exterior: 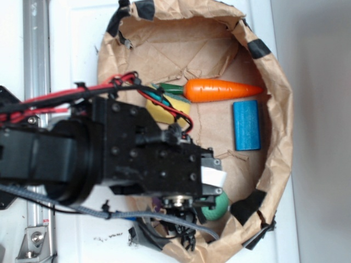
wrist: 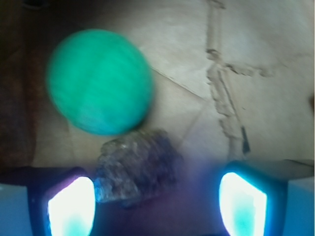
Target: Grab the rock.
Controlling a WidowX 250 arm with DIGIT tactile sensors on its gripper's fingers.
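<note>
In the wrist view the rock (wrist: 138, 164), a rough dark grey-brown lump, lies on the brown paper between my two fingers, close against the left finger (wrist: 71, 206) and well apart from the right one. My gripper (wrist: 157, 209) is open around it. A green ball (wrist: 101, 81) rests just beyond the rock, touching or nearly touching it. In the exterior view the arm covers the rock; only the green ball (exterior: 215, 207) shows below the gripper (exterior: 205, 192).
A brown paper-lined basket (exterior: 277, 109) holds an orange carrot (exterior: 219, 90), a blue block (exterior: 246, 125) and a yellow sponge (exterior: 164, 109). The basket wall rises close at the lower right. Red and black cables run along the arm.
</note>
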